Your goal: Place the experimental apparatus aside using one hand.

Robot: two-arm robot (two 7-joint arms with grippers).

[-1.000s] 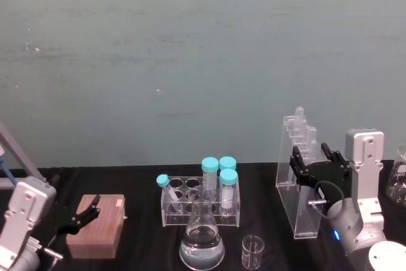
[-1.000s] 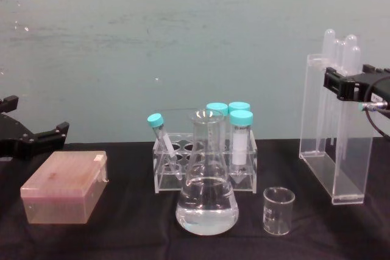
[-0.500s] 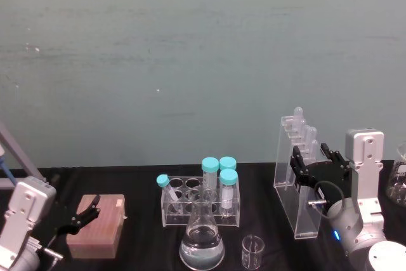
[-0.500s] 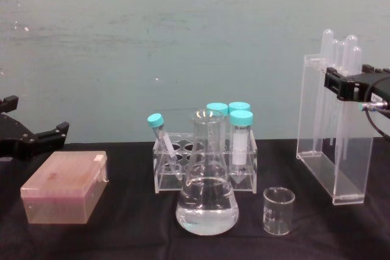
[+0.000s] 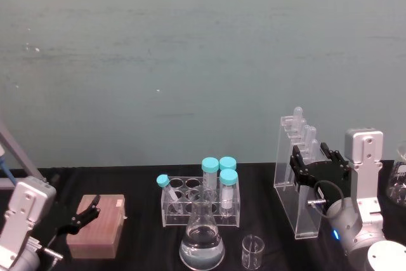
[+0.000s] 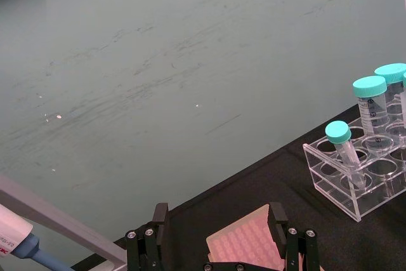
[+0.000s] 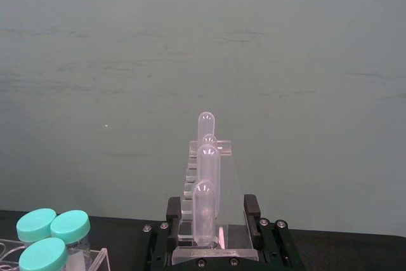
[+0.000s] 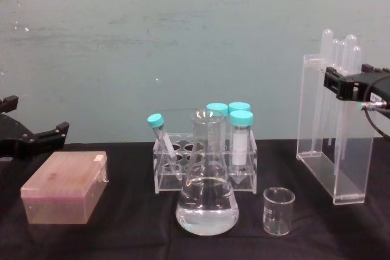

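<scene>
Front of black desk: conical flask upright, clear liquid in bottom. Small beaker just beside it on right, not touching. Behind flask: clear rack with 4 teal-capped tubes, 1 leaning. Over on left: pink box, left tool hanging above it, fingers spread, holding nothing. Far right: tall acrylic stand, long tubes poking out top. Right tool clamped on its upper end, 1 finger each side.

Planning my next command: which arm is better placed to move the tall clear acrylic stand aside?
Right. Its black pincer clasps the tall clear acrylic tube stand; the left pincer hangs open far off by the pink rectangular box.
</scene>
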